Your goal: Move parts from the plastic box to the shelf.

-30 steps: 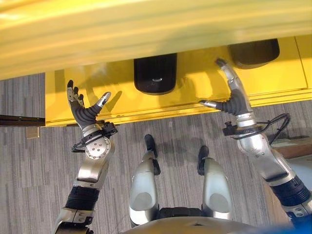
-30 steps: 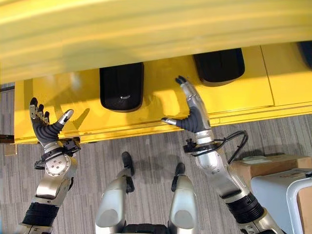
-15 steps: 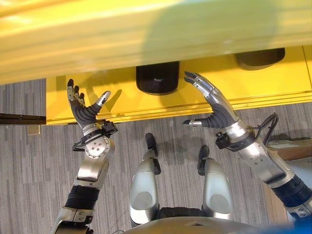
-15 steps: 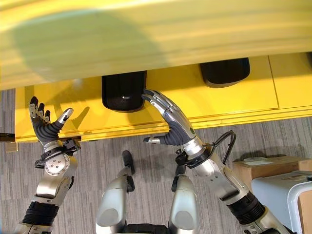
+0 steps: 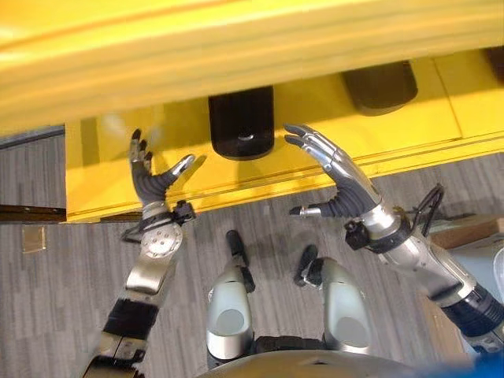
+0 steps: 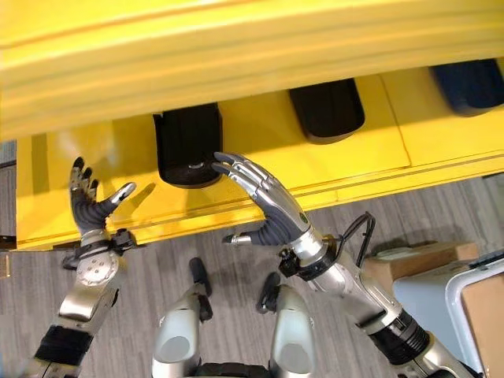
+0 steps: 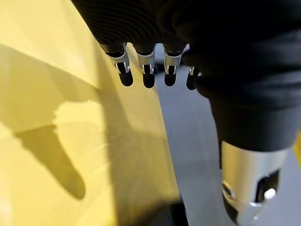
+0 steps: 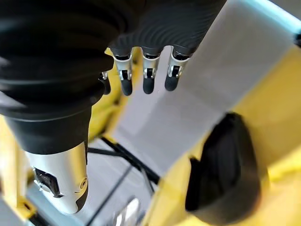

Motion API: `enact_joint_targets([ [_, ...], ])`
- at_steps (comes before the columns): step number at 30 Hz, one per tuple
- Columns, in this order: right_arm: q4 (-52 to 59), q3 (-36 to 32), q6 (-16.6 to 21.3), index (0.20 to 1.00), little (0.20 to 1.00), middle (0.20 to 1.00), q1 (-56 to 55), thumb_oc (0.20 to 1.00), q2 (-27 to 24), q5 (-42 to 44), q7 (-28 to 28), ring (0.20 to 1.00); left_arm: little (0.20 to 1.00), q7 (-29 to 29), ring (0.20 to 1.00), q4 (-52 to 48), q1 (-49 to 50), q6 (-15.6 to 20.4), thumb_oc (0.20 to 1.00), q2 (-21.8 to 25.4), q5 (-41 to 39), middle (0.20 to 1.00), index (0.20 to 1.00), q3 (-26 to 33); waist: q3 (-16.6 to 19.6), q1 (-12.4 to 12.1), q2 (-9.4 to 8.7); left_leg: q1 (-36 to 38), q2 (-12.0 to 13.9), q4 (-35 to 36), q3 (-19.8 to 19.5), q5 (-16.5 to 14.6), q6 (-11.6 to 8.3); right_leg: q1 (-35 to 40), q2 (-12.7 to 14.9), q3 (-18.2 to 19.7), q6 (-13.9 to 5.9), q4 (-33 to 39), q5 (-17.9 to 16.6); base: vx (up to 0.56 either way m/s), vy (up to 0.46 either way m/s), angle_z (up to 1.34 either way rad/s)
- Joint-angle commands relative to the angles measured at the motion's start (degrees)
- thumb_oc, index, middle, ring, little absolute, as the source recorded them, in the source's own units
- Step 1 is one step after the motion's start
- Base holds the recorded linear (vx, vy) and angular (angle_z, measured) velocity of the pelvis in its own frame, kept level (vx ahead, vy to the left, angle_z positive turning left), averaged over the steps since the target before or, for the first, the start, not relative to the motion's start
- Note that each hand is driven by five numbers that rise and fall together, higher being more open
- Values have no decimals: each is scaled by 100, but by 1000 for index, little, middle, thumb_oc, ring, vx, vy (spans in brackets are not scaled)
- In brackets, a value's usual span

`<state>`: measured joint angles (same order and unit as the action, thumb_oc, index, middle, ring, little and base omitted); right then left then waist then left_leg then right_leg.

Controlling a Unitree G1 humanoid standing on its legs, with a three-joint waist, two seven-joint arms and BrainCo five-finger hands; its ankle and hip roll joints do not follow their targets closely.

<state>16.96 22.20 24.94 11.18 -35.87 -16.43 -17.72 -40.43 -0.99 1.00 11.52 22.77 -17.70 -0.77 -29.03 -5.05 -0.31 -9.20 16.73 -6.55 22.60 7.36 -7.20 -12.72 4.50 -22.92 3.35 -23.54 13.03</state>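
A yellow shelf (image 5: 315,110) runs across the scene, with its upper board (image 5: 236,47) close above. On the lower board lies a black part (image 5: 240,122), also seen as the black part (image 8: 225,169) past my right fingers. A second black part (image 5: 379,85) lies further right, and a dark blue one (image 6: 471,83) sits at the far right. My right hand (image 5: 342,185) is open, fingers spread, just right of the first black part and holding nothing. My left hand (image 5: 153,181) is open and empty over the shelf's left end (image 7: 47,117).
At the lower right stand a brown cardboard box (image 6: 409,260) and a pale plastic box (image 6: 461,295). Grey carpet (image 5: 55,268) lies in front of the shelf. A dark upright post stands at the left.
My right hand has swung left, from beside the second black part to beside the first one, staying open. The left hand has barely moved. The camera has shifted a little.
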Motion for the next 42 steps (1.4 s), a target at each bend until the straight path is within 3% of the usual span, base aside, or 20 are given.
enact_joint_targets([
  [1,87,-18,544,1000,1000,1000,647,1000,123,-61,-51,1000,1000,-224,1000,81,-175,707,1000,-49,-206,1000,1000,-57,57,270,-79,-542,-86,-538,-160,-431,-38,627,24,242,-481,643,34,-235,-13,-37],
  [2,161,6,569,1000,1000,1000,651,1000,125,-205,3,1000,1000,-145,1000,124,-193,719,1000,-49,-215,1000,1000,-17,71,350,-80,-383,-220,-752,-39,-893,71,614,163,251,-524,549,146,-254,-41,-27],
  [4,354,43,583,1000,1000,1000,625,1000,47,-288,173,1000,1000,0,1000,107,-237,675,1000,16,-268,1000,1000,-11,97,405,-82,-334,-433,-1664,30,-1472,297,481,288,309,-481,407,187,-295,-91,19],
  [6,468,69,753,1000,1000,1000,631,1000,-45,-265,429,1000,1000,112,1000,-89,-194,608,1000,119,-218,1000,1000,-36,178,383,-89,-413,-528,-2625,-243,-1777,327,428,216,413,-393,395,216,-323,-68,30],
  [7,489,72,808,1000,1000,1000,653,1000,-62,-289,492,1000,1000,145,1000,-147,-186,579,1000,138,-203,1000,1000,-45,224,388,-86,-351,-507,-2609,-274,-1798,329,410,206,414,-385,402,209,-208,2,8],
  [11,581,59,1006,1000,1000,1000,744,1000,-101,-164,953,1000,1000,472,1000,-277,-129,557,1000,141,-283,1000,1000,-70,535,452,-77,266,-248,-1801,-420,-1501,184,195,256,396,-395,344,171,-251,311,13],
  [13,626,52,1083,1000,1000,1000,839,1000,-252,41,1353,1000,1000,1055,1000,-278,-149,626,1000,177,-374,1000,1000,-183,795,560,-89,503,371,-970,-386,-708,-118,30,570,424,-446,219,159,-336,732,29],
  [14,595,67,1097,1000,1000,1000,867,1000,-282,96,1408,1000,1000,1140,1000,-266,-153,630,1000,181,-412,1000,1000,-215,816,569,-79,525,390,-928,-380,-755,-117,4,649,431,-472,160,158,-211,539,40],
  [16,562,124,1092,1000,1000,1000,938,1000,-391,100,1503,1000,1000,1415,1000,-255,-247,654,1000,202,-479,1000,1000,-412,823,627,-17,495,368,-938,-95,-816,-107,67,865,387,-581,195,62,-195,460,30],
  [17,413,262,892,1000,1000,1000,1145,1000,-407,117,1468,1000,1000,1480,1000,-257,-432,544,1000,180,-462,1000,1000,-670,771,608,35,386,168,-910,96,-1100,100,132,1150,404,-899,426,-373,-239,454,26],
  [20,337,298,832,1000,1000,1000,1216,1000,-344,-74,1399,1000,1000,1564,1000,-275,-569,481,1000,228,-273,1000,1000,-841,754,570,35,431,-71,-658,91,-1300,220,181,1448,514,-1257,616,-766,-93,150,10],
  [23,340,341,582,1000,1000,1000,1146,1000,-295,-259,1304,1000,1000,1689,1000,-207,-764,264,1000,314,-222,1000,1000,-1048,802,557,33,555,-309,-203,-142,-1217,280,336,1529,833,-1477,1032,-1103,-27,45,69],
  [24,332,336,512,1000,1000,1000,1095,1000,-290,-368,1271,1000,1000,1740,1000,-186,-834,215,1000,356,-124,1000,1000,-1082,827,535,11,566,-359,-94,-232,-1169,322,316,1469,921,-1464,1087,-1170,-23,-33,68],
  [26,226,360,694,1000,1000,1000,1183,1000,-409,-350,1469,1000,1000,1582,1000,-251,-796,194,1000,493,61,1000,1000,-1007,750,385,-9,660,-268,12,43,-1080,226,332,1044,245,-1195,820,-810,-54,-40,57],
  [27,258,403,667,1000,1000,1000,1236,1000,-440,-361,1548,1000,1000,1520,1000,-285,-755,209,1000,507,93,1000,1000,-992,730,362,-8,672,-257,46,73,-1046,196,325,926,145,-1131,813,-763,-19,-59,23],
  [32,202,787,338,1000,1000,1000,1525,1000,-570,-669,1598,1000,1000,1382,1000,-525,-463,297,1000,680,-7,1000,1000,-748,733,204,1,643,-370,-86,-76,-1167,155,532,682,38,-931,804,-418,-7,-110,-16],
  [37,-243,958,-171,1000,1000,1000,2045,1000,-656,-818,1337,1000,1000,1699,1000,-565,-401,541,1000,590,-60,1000,1000,-546,656,181,-2,456,-50,-431,-97,-1113,61,517,631,23,-720,653,-252,-26,28,16],
  [38,-280,958,-232,1000,1000,1000,2075,1000,-668,-864,1262,1000,1000,1685,1000,-560,-360,566,1000,551,-69,1000,1000,-530,663,195,-3,468,71,-382,-161,-963,-2,498,613,100,-708,644,-249,-41,233,7],
  [39,-318,961,-355,1000,1000,1000,2107,1000,-677,-873,1081,1000,1000,1684,1000,-537,-335,624,1000,500,-98,1000,1000,-520,674,213,7,437,281,-287,-162,-584,-64,427,579,125,-634,667,-340,7,342,-5],
  [42,-360,545,-967,1000,1000,1000,1817,1000,-765,-862,346,1000,1000,2012,1000,-496,-420,678,1000,518,-220,1000,1000,-545,794,411,-7,663,401,59,50,-665,-137,347,806,143,-759,423,-228,50,321,-12],
])
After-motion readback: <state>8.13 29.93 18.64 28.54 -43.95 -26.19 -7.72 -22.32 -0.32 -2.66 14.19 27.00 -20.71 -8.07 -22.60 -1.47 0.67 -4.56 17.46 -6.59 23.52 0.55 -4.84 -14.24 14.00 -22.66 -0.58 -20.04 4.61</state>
